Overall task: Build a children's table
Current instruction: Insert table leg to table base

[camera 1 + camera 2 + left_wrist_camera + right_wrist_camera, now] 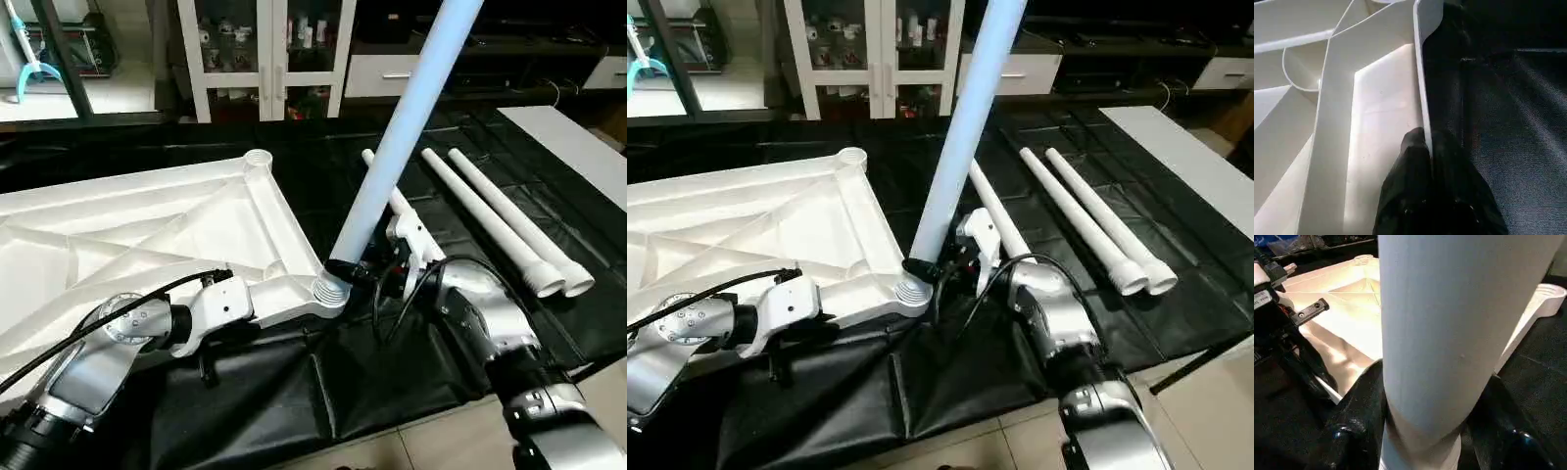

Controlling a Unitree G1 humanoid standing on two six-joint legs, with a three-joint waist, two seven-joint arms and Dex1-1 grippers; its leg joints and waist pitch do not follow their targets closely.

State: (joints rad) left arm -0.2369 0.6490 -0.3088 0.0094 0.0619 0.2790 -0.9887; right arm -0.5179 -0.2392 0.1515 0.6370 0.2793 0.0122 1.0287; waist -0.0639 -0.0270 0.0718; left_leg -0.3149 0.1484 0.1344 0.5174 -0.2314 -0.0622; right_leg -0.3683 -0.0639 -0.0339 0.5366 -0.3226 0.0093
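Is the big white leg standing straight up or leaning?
Leaning. The leg slants away from its corner socket, with the right end effector clamped near its base.

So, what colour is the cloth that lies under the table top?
Black. The cloth under the table top shows best in the left eye view.

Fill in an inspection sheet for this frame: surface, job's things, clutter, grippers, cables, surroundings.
Surface: black cloth over the work area.
Job's things: table top lies ribbed side up; one leg stands tilted at its near corner socket; three loose legs lie to the right.
Clutter: nothing seen.
Grippers: left gripper shut on the table top's rim; right gripper shut on the leg just above the socket.
Cables: black cable along the left forearm, another loops at the right wrist.
Surroundings: white glass-door cabinet behind.
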